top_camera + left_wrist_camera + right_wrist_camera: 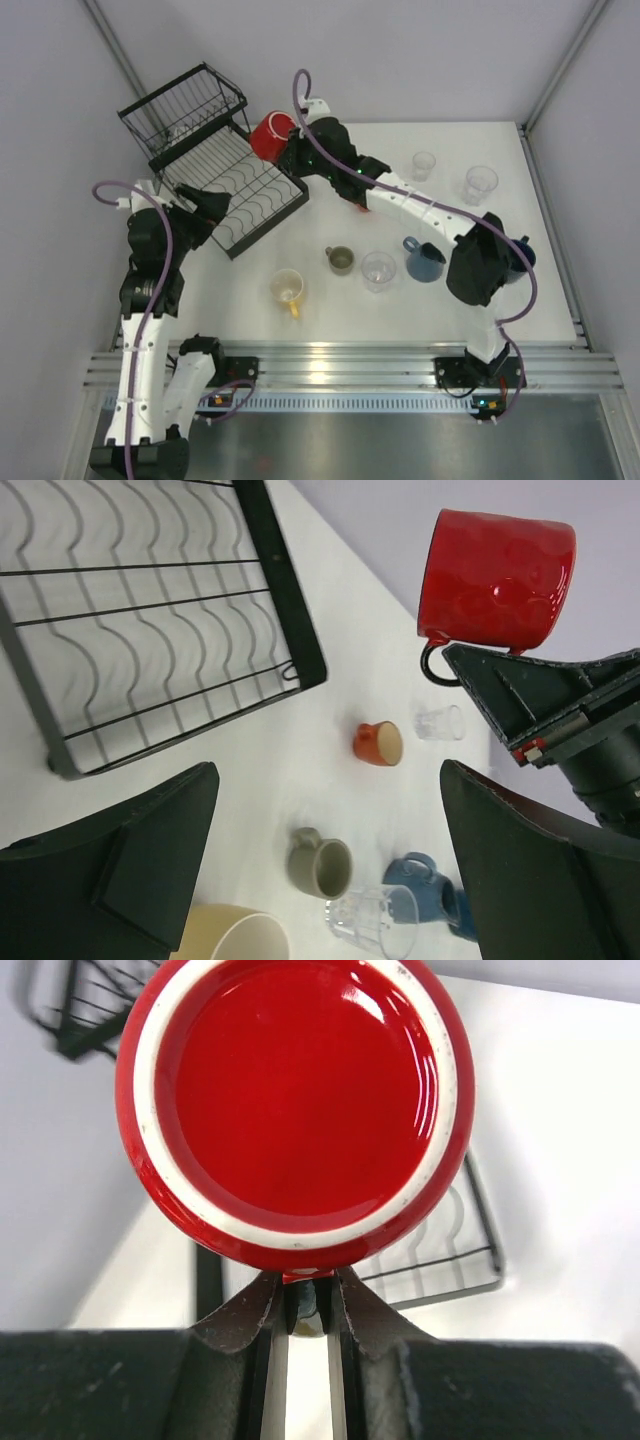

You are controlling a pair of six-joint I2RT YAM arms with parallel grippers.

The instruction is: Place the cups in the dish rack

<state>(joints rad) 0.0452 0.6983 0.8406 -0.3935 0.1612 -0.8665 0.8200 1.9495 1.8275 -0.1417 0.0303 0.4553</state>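
My right gripper (288,148) is shut on the handle of a red mug (270,135) and holds it in the air just right of the black wire dish rack (255,195). In the right wrist view the mug's base (295,1110) fills the frame above the pinched jaws (308,1295). My left gripper (215,205) stands open and empty at the rack's near-left edge. Between its fingers (160,860) the table shows, with an olive mug (322,865), a yellow mug (235,935), a blue mug (425,880), an orange-red mug (378,743) and a clear tumbler (375,920).
Two more clear tumblers (424,165) (480,184) stand at the back right. The right arm (400,200) stretches diagonally over the table and partly covers the orange-red mug. The rack's taller basket (184,110) is at the far left corner, near the wall.
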